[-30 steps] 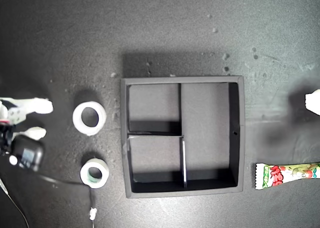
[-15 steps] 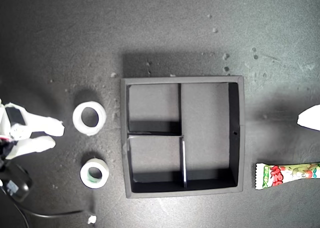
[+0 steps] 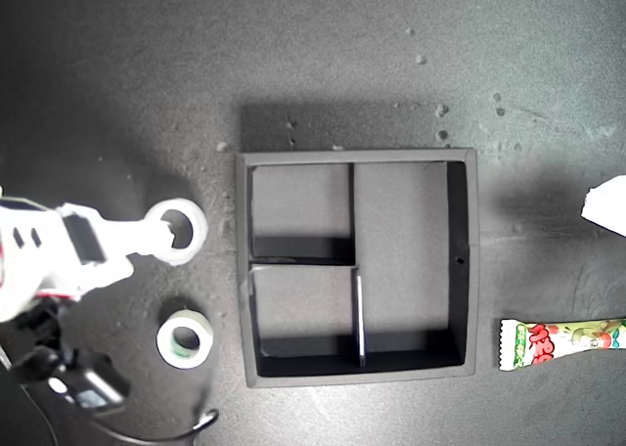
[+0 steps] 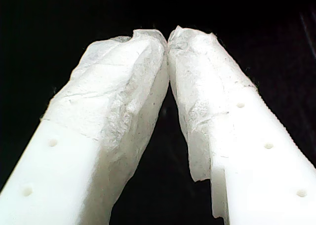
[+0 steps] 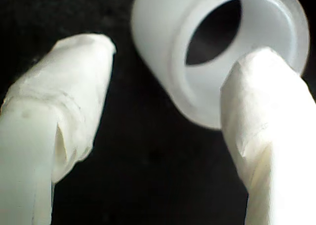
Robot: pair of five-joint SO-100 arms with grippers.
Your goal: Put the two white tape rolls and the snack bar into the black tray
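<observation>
Long narrow white-and-green crimped snack bar wrapper [image 3: 560,343] — cut off by exterior view's right edge; far end not seen.
White arm fragment [image 3: 606,207] at same edge — mostly out of frame; which arm, cannot tell.
Wider white ring-shaped tape roll [image 3: 176,231] — partly covered by a white finger [image 3: 137,238] of my second gripper [image 5: 163,77]; in second wrist view [image 5: 217,52], close and blurred, rim cropped.
Black cable [image 3: 161,431] — runs off bottom edge, exterior view.

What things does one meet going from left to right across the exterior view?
My second pincer at the wide tape roll → black tray → snack bar at the right edge.
</observation>
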